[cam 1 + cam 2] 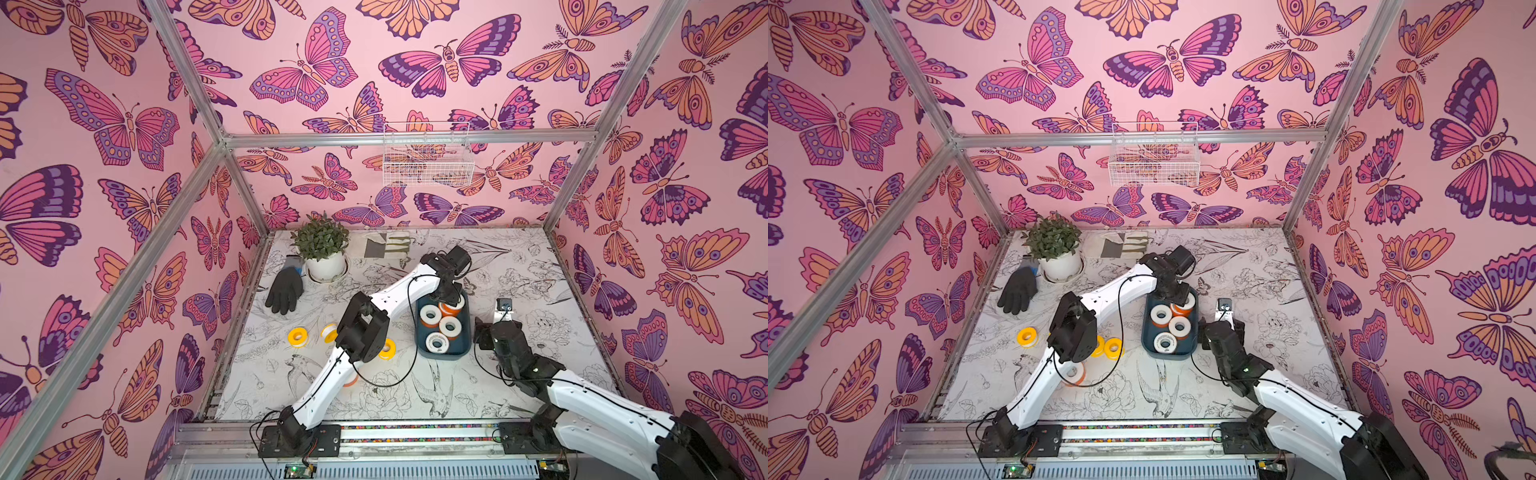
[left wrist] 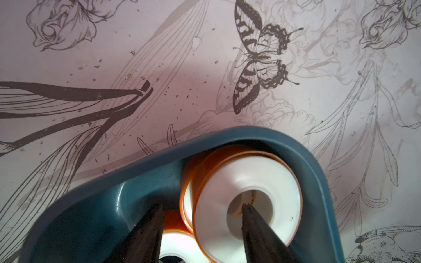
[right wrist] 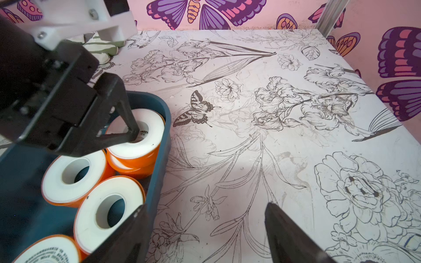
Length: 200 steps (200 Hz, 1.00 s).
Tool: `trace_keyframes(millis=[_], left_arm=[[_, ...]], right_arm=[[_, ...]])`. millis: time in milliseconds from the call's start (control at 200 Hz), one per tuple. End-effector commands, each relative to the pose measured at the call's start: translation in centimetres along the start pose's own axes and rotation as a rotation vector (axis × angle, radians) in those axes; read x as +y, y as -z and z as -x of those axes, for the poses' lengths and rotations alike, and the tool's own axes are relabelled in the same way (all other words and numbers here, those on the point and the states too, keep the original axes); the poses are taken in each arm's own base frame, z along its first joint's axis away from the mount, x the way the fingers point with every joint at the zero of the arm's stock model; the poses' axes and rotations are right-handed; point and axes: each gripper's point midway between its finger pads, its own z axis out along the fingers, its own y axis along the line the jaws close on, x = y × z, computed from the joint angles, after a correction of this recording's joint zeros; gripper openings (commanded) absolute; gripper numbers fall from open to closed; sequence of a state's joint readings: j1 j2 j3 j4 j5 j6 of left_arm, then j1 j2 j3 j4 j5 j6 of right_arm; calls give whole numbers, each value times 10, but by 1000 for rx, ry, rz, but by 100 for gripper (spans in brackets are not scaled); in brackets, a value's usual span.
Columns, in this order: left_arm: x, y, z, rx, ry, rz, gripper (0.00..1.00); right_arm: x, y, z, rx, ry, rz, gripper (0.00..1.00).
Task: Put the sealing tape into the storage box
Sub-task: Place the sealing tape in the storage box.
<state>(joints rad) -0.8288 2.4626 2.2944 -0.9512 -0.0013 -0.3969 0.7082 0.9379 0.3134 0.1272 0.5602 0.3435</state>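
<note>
The storage box [image 1: 444, 355] [image 1: 1168, 354] [image 2: 227, 134] [image 3: 159, 164] is a dark teal tray at mid-table with several orange-spooled rolls of sealing tape [image 1: 430, 314] [image 3: 68, 177] lying in it. My left gripper [image 1: 451, 299] [image 1: 1177, 297] [image 2: 201, 208] is open over the box's far end. One finger sits in the centre hole of a tilted roll [image 2: 248, 182] [image 3: 145, 127] that leans on another; the other finger stands apart from it. Loose rolls lie left of the box: yellow ones [image 1: 298, 336] [image 1: 387, 348] and an orange one [image 1: 1075, 374] under my left arm. My right gripper [image 1: 498, 322] [image 3: 205, 207] is open and empty beside the box.
A potted plant [image 1: 322, 249], a black glove [image 1: 286, 291] and a folded cloth [image 1: 386, 245] lie at the back left. A white wire basket [image 1: 428, 160] hangs on the back wall. Metal frame posts edge the table.
</note>
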Motion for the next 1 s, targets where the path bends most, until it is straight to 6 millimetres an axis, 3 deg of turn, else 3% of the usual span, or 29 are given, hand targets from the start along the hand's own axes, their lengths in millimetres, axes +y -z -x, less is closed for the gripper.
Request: trace_keyframes(millis=[0, 416, 791, 996], left_arm=[[11, 3, -6, 23, -12, 35, 59], [16, 11, -5, 10, -10, 53, 58], [18, 17, 1, -7, -13, 52, 69], [16, 30, 5, -30, -17, 46, 69]], right_arm=[[0, 0, 8, -7, -14, -6, 84], [1, 0, 8, -4, -11, -6, 84], [1, -1, 8, -3, -11, -5, 84], [2, -1, 8, -1, -10, -5, 84]])
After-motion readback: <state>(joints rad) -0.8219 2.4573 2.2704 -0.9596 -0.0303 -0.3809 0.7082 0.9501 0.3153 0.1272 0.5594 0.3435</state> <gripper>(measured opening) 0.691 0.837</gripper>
